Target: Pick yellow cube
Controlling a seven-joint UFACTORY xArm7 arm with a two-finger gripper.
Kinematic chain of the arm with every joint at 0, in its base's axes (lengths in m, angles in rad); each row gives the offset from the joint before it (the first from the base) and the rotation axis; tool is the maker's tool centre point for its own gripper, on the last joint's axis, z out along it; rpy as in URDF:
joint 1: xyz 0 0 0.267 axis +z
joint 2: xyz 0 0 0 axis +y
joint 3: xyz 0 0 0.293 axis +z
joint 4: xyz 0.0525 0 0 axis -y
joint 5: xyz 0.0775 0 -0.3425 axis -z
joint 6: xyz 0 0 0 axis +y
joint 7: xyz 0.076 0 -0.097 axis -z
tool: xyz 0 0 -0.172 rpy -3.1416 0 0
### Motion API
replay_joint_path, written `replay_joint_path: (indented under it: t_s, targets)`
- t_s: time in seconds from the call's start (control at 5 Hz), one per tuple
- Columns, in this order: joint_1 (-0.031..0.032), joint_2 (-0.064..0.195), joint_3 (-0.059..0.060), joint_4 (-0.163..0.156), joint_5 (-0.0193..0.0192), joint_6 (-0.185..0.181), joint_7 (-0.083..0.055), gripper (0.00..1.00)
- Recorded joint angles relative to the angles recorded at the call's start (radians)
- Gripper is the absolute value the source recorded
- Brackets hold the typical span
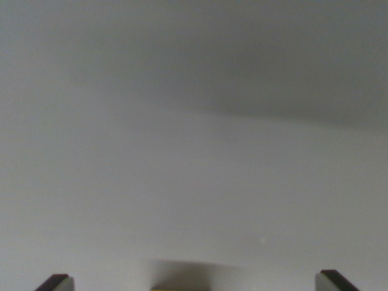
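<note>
Fingertips: two dark fingertips poke up from the bottom edge of the wrist view, one at the wrist view's left (56, 282) and one at the wrist view's right (334, 280); each shows a dark outer side and a paler inner face.
Gripper: the gripper (195, 286) stands wide apart, its tips near opposite corners of the bottom edge, with bare surface between them; nothing is clamped between the tips.
Yellow cube: only a thin yellow sliver of the yellow cube (179, 289) shows at the very bottom edge, roughly midway between the two tips and slightly toward the wrist view's left; the rest is cut off by the frame, so its shape and tilt cannot be told.
Contact: neither tip touches the sliver; both are well apart from it.
Shadow: a soft dark shadow (194, 273) sits just above the yellow sliver.
Surface: a plain pale grey surface (182, 182) fills nearly the whole view, blurred and featureless.
Upper band: a broad darker band (254, 66) crosses the top, deepest toward the wrist view's right.
Speck: a tiny pale speck (262, 241) lies on the surface right of centre.
</note>
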Motion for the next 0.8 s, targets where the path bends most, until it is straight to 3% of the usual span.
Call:
replay_joint_path:
  t_s: [0.2,0.4,0.6,0.8]
  targets:
    - [0.0,0.0,0.0,0.0,0.0,0.0,0.0,0.0]
    - [0.0038,0.009,0.004,-0.042,0.0033,-0.044,0.0,0.0]
    - [0.0038,0.009,0.004,-0.042,0.0033,-0.044,0.0,0.0]
    - [0.0073,0.018,0.008,-0.081,0.0064,-0.085,-0.001,0.0]
